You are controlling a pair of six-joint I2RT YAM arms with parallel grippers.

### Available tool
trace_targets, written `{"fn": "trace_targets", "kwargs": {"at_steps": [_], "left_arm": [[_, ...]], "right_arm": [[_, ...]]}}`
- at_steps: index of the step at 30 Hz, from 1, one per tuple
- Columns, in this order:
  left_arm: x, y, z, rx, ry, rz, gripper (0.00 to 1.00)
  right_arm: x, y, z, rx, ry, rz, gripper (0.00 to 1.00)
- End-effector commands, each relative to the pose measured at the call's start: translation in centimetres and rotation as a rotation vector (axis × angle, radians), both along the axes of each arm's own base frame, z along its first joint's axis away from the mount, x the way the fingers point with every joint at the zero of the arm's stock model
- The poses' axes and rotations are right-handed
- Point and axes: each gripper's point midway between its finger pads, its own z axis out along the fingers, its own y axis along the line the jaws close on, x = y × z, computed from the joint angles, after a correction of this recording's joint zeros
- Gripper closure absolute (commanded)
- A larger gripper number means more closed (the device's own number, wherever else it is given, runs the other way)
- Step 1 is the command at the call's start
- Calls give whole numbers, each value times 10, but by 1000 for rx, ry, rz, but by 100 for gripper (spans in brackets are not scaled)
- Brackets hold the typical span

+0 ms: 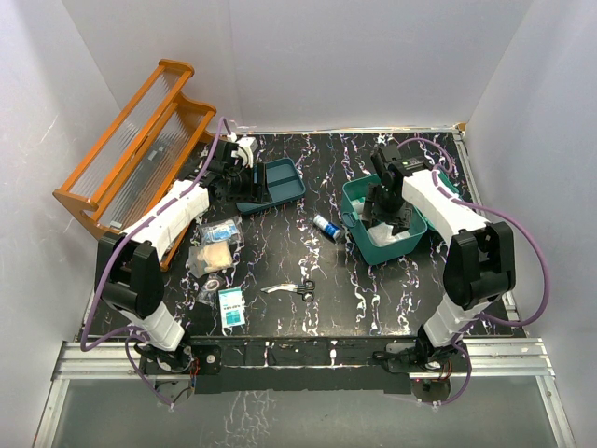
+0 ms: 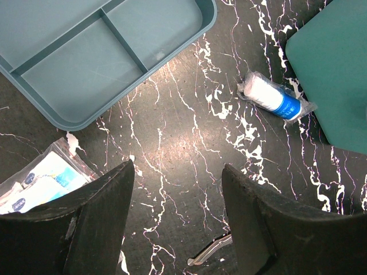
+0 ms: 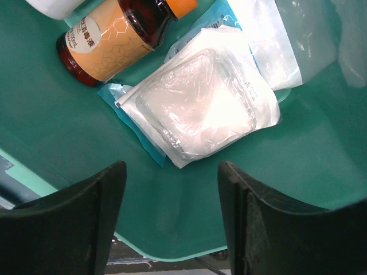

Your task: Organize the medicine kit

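The teal-green medicine kit [image 1: 394, 251] stands open at the right of the table. My right gripper [image 1: 388, 211] hangs over its inside, open and empty. In the right wrist view the gripper [image 3: 172, 215] is above the kit's floor [image 3: 51, 132], near a clear gauze packet [image 3: 200, 109] and a brown bottle with an orange label [image 3: 112, 37]. My left gripper [image 1: 239, 171] is open and empty above the table [image 2: 178, 217], beside a blue divided tray [image 2: 103, 51]. A blue-and-white bandage roll [image 2: 275, 98] lies next to the kit's corner [image 2: 338, 63].
An orange wooden rack [image 1: 140, 145] stands at the back left. Packets [image 1: 216, 245], a small box [image 1: 230, 306] and scissors [image 1: 297, 288] lie on the table at the front left. The scissors' tip [image 2: 209, 252] shows between the left fingers. The blue tray [image 1: 280, 182] lies at the back of the table, left of the middle.
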Motion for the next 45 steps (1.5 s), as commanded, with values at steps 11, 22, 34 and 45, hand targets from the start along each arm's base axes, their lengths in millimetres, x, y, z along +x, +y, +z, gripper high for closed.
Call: {"fn": "trace_targets", "kwargs": {"at_steps": [11, 22, 34, 45], "left_arm": [[11, 0, 2, 34, -20, -5, 38], [17, 5, -3, 74, -16, -2, 38], [12, 3, -5, 54, -4, 1, 38], [7, 7, -2, 44, -5, 46, 38]], "right_arm": [[21, 14, -44, 31, 30, -61, 33], [53, -3, 7, -18, -253, -115, 39], [65, 26, 82, 109, -465, 3, 37], [62, 83, 65, 140, -471, 245, 38]]}}
